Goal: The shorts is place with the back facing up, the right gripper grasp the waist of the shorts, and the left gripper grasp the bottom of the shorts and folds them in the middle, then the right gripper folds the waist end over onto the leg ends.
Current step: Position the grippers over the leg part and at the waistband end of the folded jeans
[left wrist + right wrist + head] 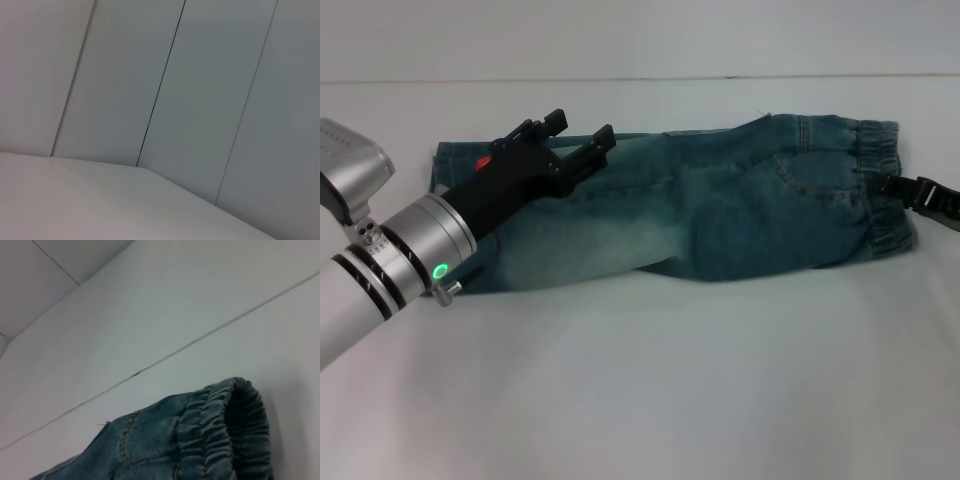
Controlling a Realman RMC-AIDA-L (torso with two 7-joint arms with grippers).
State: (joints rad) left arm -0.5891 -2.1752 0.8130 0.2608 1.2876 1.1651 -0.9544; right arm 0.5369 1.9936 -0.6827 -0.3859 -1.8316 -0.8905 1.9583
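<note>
From the head camera you see the shorts (700, 215) lying folded lengthwise on the white table (640, 380), their ruffled waist (880, 190) at the robot's right and the leg ends (455, 165) at its left. Your left gripper (582, 135) hovers above the leg end with its fingers spread, holding nothing. Your right gripper (905, 190) sits at the waistband's edge; you cannot tell whether it is pinching the cloth. The left wrist camera gives you only bare table and wall panels. The right wrist camera shows you the gathered waist (220, 435) close up on the table.
</note>
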